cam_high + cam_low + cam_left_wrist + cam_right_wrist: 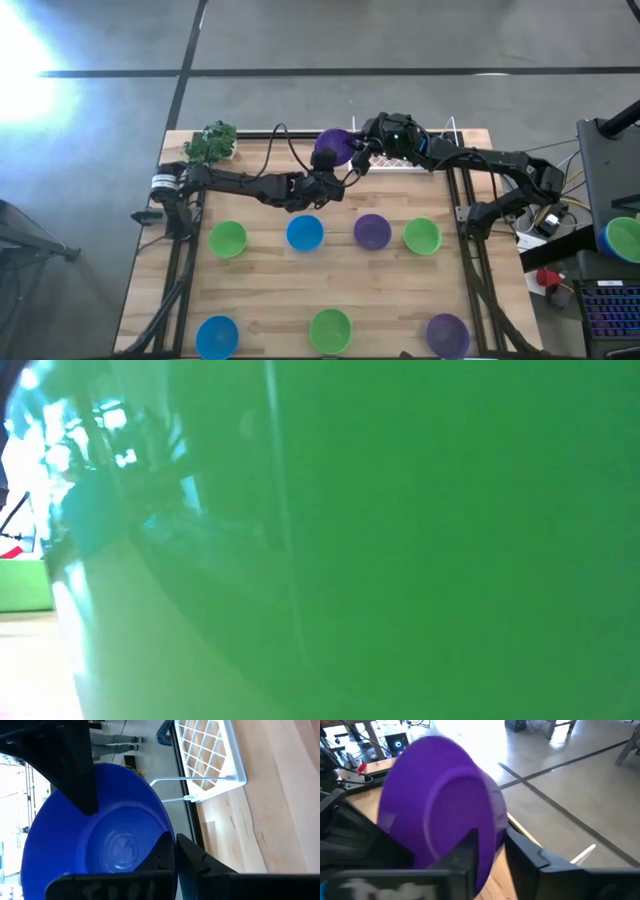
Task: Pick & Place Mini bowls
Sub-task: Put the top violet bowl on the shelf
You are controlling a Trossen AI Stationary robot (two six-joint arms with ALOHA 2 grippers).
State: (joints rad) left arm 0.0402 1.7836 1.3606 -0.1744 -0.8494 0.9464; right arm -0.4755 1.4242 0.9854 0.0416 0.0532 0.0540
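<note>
Grippers meet at far table centre in high view: left gripper [325, 185], right gripper [362, 155] at purple bowl [333, 147]. Seven bowls [304, 233] sit nearer. Left wrist: clamped on purple bowl [100, 835]. Right wrist: fingers [470, 852] straddle purple rim, part-open.

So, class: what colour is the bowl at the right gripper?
Purple bowl, best seen in the right wrist view.
</note>
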